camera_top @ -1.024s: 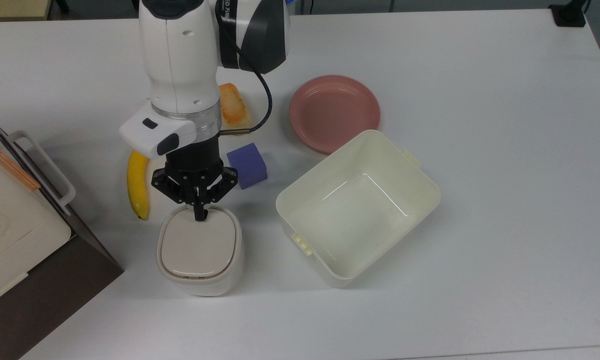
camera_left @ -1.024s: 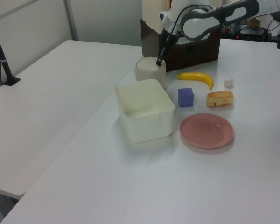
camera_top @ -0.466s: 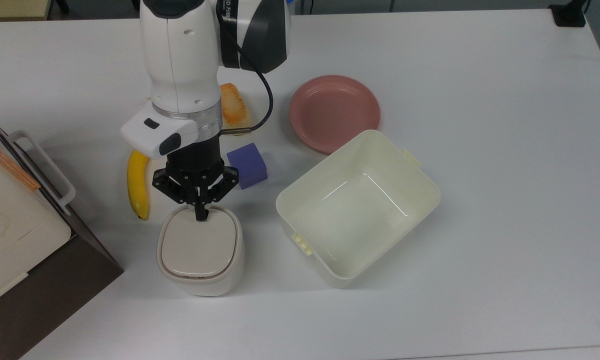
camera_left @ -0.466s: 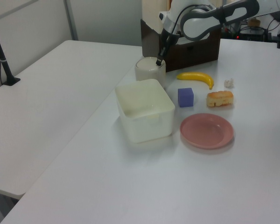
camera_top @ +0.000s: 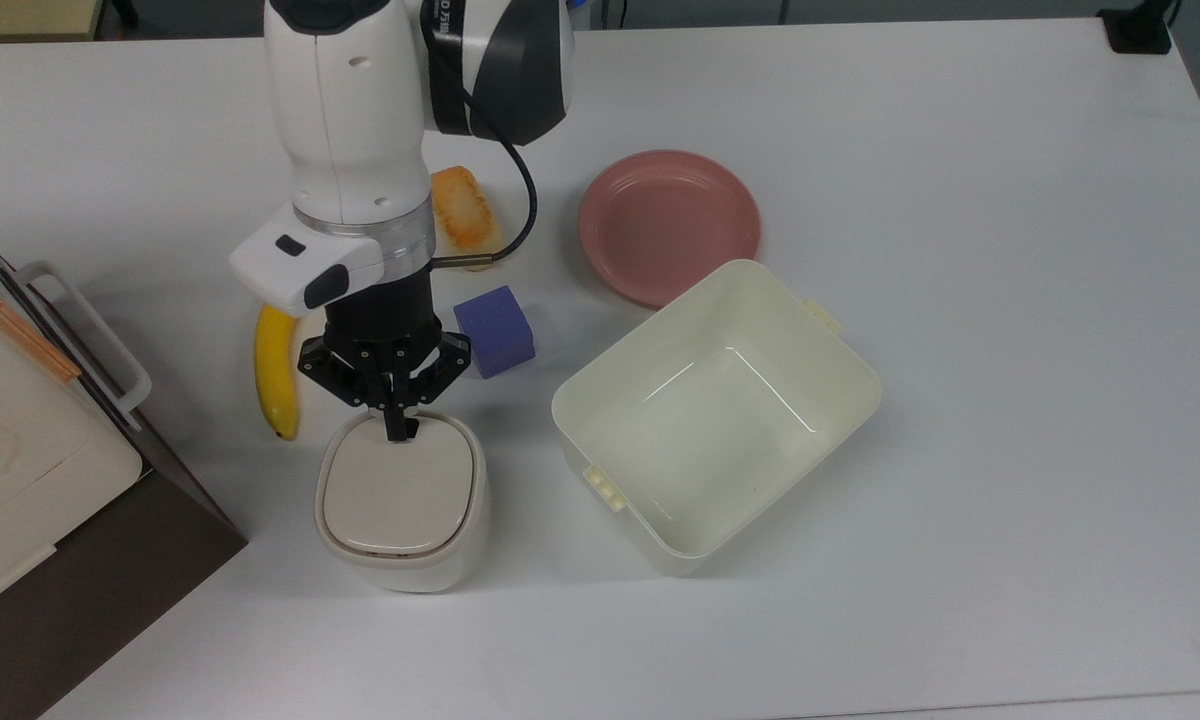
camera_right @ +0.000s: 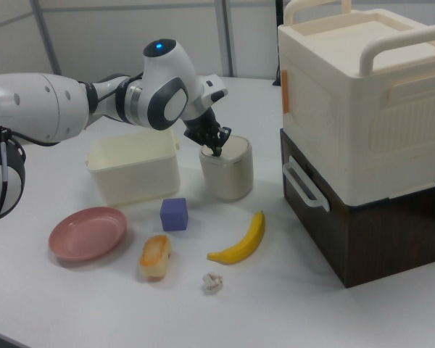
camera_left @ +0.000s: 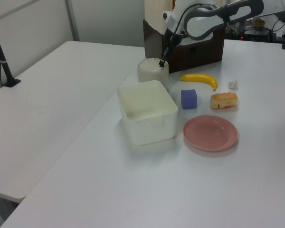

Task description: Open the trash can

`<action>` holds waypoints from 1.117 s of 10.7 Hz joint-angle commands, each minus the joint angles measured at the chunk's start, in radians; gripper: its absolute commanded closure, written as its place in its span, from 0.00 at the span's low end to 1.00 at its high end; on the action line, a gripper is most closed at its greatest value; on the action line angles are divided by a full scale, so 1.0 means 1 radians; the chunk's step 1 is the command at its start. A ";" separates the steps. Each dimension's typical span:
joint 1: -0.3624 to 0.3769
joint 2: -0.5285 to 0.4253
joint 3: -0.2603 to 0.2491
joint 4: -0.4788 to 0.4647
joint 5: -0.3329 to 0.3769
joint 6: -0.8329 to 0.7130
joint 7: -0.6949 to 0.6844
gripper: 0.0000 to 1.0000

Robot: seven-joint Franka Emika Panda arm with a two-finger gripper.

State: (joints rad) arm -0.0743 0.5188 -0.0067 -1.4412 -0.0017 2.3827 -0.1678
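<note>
The trash can (camera_top: 401,505) stands on the white surface (camera_top: 960,400) between the banana (camera_top: 276,372) and the lidless tub (camera_top: 716,414), its lid flat and shut. The gripper (camera_top: 398,430), jaws pressed together, touches the lid's rear edge; opening remains undone.

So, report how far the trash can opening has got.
Done: the gripper is shut, its tips placed at the top view's upper edge of the trash can. In hand: pressing at that edge, apparently where the button sits. Left: the lid still lies flat and closed, so it has yet to pop up.
</note>
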 commanded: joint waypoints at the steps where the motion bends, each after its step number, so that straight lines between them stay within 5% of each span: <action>1: -0.013 -0.026 0.016 -0.027 0.049 0.026 -0.026 1.00; 12: -0.022 -0.029 0.016 -0.079 0.072 0.020 -0.142 1.00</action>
State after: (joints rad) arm -0.0871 0.5145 -0.0032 -1.4500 0.0404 2.3832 -0.2372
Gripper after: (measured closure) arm 0.991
